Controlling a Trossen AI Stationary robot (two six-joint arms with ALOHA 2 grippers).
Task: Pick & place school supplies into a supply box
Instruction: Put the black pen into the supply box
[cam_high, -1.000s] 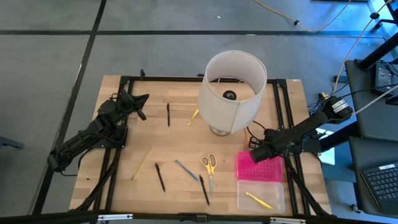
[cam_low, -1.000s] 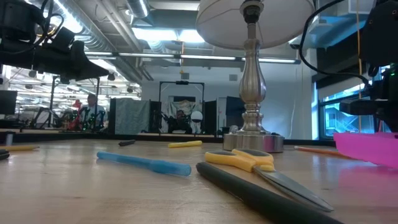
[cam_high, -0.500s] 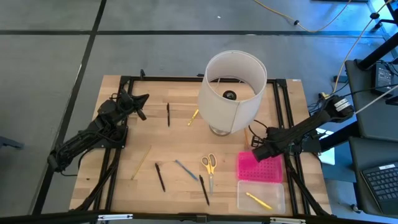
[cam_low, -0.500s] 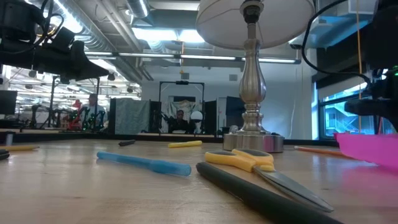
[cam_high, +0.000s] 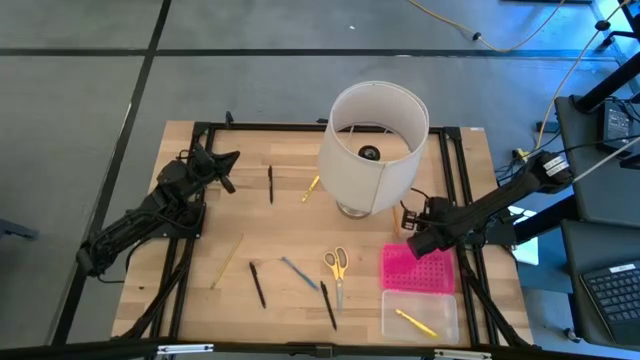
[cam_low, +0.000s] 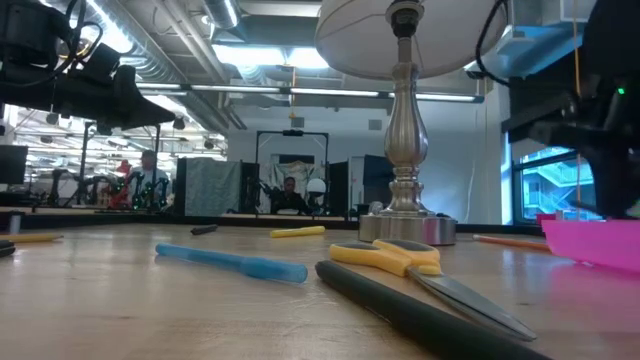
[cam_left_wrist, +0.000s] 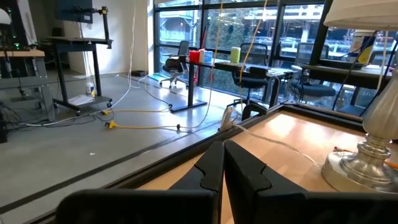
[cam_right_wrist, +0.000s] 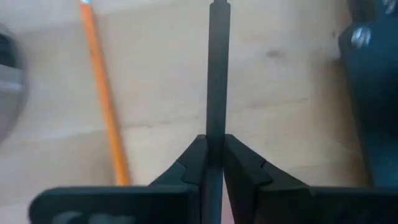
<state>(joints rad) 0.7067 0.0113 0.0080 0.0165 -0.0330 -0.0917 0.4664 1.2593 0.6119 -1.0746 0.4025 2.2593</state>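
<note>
Even, bright overhead light on the table (cam_high: 290, 240); daylight glares through windows, and the nearest scissors (cam_low: 400, 262) blur.

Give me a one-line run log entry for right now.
left gripper: shut, parked at table's left | right gripper: shut on black pen, beside lamp | box: open, one pencil inside

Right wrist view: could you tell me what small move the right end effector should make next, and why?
Probably carry the black pen toward the supply box: the right end effector is closed on it, beside an orange pencil, and the supply box holds one yellow pencil.
</note>
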